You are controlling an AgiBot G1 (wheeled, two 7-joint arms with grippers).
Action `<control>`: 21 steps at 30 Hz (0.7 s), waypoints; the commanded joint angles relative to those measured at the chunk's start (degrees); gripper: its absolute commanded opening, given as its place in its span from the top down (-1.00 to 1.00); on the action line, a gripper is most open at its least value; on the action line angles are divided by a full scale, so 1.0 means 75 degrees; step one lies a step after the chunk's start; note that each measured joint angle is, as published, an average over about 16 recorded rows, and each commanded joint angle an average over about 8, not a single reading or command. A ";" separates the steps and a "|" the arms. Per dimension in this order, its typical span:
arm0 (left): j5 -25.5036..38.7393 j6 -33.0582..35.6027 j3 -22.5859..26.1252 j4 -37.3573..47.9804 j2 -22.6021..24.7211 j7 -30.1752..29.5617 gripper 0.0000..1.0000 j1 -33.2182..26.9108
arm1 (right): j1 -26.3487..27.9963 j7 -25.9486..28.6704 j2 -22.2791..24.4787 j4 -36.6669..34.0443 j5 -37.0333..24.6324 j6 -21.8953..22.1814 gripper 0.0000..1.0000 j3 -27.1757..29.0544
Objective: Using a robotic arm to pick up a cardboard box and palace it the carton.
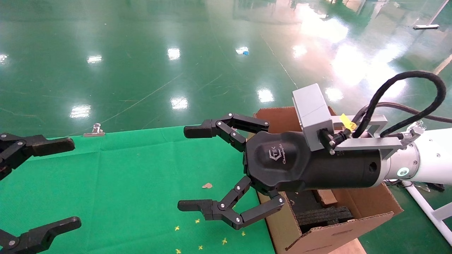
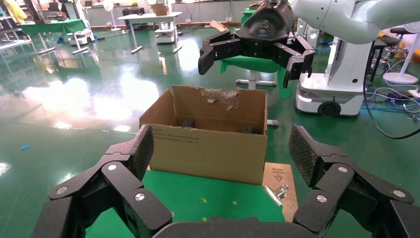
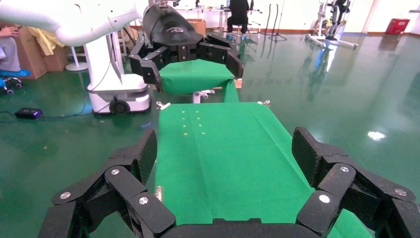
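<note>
Presently I find no cardboard box anywhere on the green tabletop (image 1: pixel 123 183); only small scraps and yellow flecks lie there.

1. Right gripper (image 1: pixel 190 169): it is carried by the robotic arm (image 1: pixel 430 158), with its fingers spread wide and holding nothing. It hovers over the tabletop's right edge, just beside the carton (image 1: pixel 317 236), and points away from it toward the cloth.

2. Left gripper (image 1: pixel 69 182): it is likewise spread and empty, and sits at the far left of the tabletop, well apart from the carton.

3. Carton: it stands off the tabletop's right side with its flaps upright and black foam (image 1: pixel 325 215) inside. A small brown piece (image 1: pixel 326 197) lies in the carton beside the foam and below the right wrist. It may be the cardboard box, but the arm hides most of it, so I cannot tell for certain, nor read its long axis.

4. Judgement: if that piece is the box, it lies behind and beneath the right gripper, not ahead of it. The right arm is by far the nearer. The placing would then appear done, and the right gripper, already clear of the carton, stays still.
</note>
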 commanded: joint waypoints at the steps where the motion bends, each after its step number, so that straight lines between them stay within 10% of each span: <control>1: 0.0000 0.0000 0.0000 0.0000 0.0000 0.0000 -1.00 0.0000 | 0.0011 0.0004 -0.0003 -0.0011 -0.0009 0.0002 -1.00 -0.0014; 21: 0.0002 0.0000 0.0000 0.0000 0.0000 0.0000 -1.00 0.0000 | 0.0050 0.0017 -0.0014 -0.0047 -0.0021 0.0011 -1.00 -0.0061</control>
